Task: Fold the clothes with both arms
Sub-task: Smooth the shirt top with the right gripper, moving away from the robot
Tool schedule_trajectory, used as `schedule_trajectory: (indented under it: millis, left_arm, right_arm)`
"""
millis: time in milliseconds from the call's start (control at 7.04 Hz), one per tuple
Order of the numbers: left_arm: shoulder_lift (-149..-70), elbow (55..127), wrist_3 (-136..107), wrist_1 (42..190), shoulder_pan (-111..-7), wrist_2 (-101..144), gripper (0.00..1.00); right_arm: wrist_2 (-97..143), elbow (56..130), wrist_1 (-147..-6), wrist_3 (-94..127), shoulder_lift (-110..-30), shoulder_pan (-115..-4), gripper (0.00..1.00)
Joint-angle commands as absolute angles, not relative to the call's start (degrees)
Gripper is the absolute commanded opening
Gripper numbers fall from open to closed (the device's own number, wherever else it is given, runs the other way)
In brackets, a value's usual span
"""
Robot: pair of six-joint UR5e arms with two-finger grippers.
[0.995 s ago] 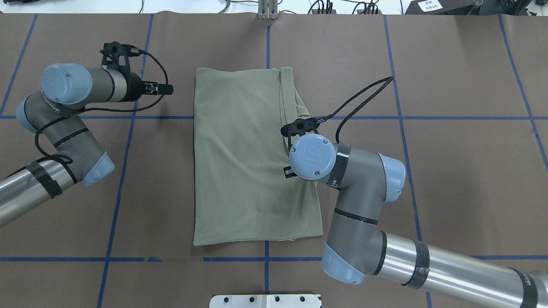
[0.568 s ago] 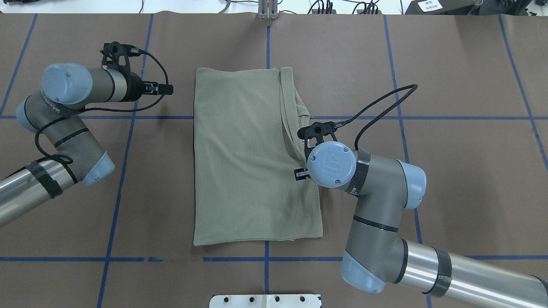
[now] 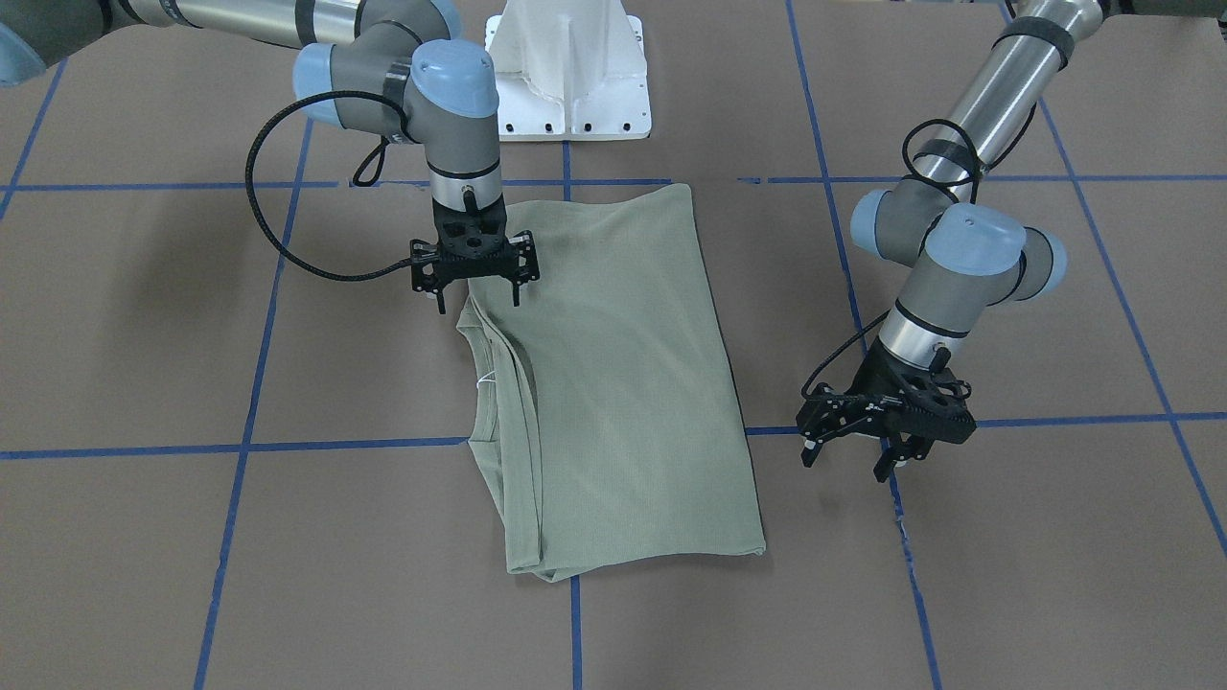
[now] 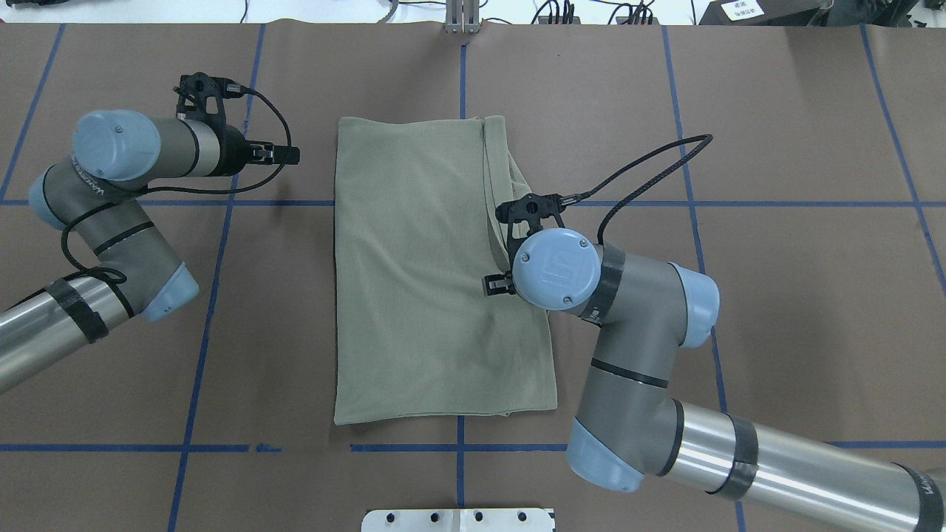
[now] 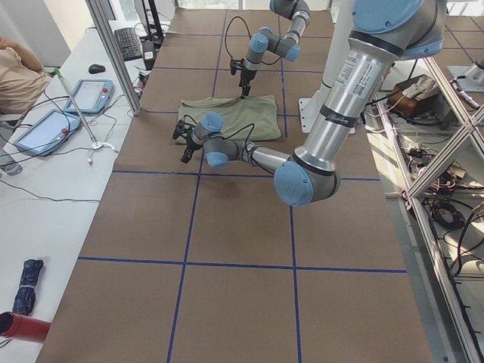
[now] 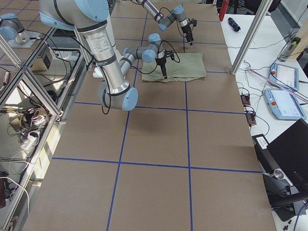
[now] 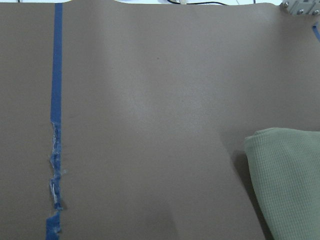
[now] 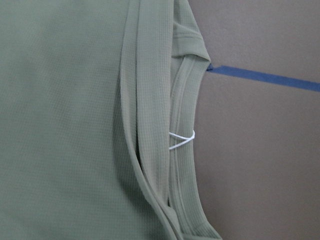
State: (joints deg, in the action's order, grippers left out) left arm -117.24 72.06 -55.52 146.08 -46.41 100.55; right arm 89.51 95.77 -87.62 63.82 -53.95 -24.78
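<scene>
The sage-green shirt (image 3: 623, 383) lies flat in the middle of the table, folded lengthwise into a long rectangle (image 4: 414, 281). Its ribbed collar (image 8: 182, 100) and white string loop (image 8: 181, 140) lie along the edge on my right side. My right gripper (image 3: 478, 299) is open and empty. It hovers just above that edge, beside the collar. In the overhead view it is mostly hidden under its wrist. My left gripper (image 3: 848, 460) is open and empty. It hangs over bare table, apart from the shirt's other long edge (image 4: 275, 154). The left wrist view shows only a shirt corner (image 7: 287, 180).
The table is covered in brown paper with a grid of blue tape lines (image 4: 222, 201). The white pedestal base (image 3: 566, 77) stands at the robot's side of the table. An operators' desk with tablets (image 5: 83, 94) and frame posts (image 5: 113, 53) stand beyond the table's far edge.
My right arm swung a little to the right and toward the robot, then back left over the shirt's edge. The left arm and the shirt have not moved.
</scene>
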Motion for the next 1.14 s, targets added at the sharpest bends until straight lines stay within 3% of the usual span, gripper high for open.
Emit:
schedule_trajectory:
  millis: [0,995]
  left_arm:
    - [-117.25,72.07,-55.55,146.07,-46.41,100.55,1.00]
    - [-117.16,72.16,-55.55,146.07,-46.41,100.55,1.00]
  right_arm:
    - [89.73,87.92,-87.97,62.42,-48.00,-26.10,1.00]
    - [90.17,86.75,-97.29,53.54,-48.86,-29.70,1.00]
